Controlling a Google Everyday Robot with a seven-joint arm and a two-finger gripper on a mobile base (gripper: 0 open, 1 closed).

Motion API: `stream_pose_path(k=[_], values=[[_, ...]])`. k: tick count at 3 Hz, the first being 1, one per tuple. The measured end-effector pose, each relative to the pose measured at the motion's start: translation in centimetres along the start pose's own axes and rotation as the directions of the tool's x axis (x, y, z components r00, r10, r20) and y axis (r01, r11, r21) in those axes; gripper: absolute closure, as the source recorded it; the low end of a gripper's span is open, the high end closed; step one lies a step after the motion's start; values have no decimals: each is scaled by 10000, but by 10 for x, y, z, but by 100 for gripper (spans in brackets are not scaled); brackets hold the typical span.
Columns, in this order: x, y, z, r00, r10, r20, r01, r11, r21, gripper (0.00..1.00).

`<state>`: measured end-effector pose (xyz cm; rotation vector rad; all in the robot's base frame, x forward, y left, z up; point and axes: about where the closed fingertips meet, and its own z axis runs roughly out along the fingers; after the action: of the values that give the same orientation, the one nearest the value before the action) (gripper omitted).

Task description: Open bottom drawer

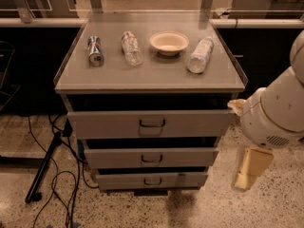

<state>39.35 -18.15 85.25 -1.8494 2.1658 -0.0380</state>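
The grey cabinet has three drawer fronts, each standing a little way out. The bottom drawer is the lowest and narrowest, with a small dark loop handle at its centre. It sits just above the speckled floor. My gripper is a cream part hanging down from the white arm. It is to the right of the cabinet, level with the middle and bottom drawers, and apart from them. It holds nothing that I can see.
On the cabinet top lie a can, two plastic bottles and a bowl. The top drawer and middle drawer are above the bottom one. Cables and a black stand leg lie on the floor to the left.
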Motion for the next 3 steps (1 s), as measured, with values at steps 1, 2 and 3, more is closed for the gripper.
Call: stream_pose_path(k=[1, 2, 3], values=[[-2, 7, 9, 9999, 10, 128, -7, 9996, -277, 0], [-12, 24, 50, 9984, -44, 562, 84, 9974, -715, 0], [-20, 36, 97, 9971, -111, 747, 179, 9958, -901, 0]])
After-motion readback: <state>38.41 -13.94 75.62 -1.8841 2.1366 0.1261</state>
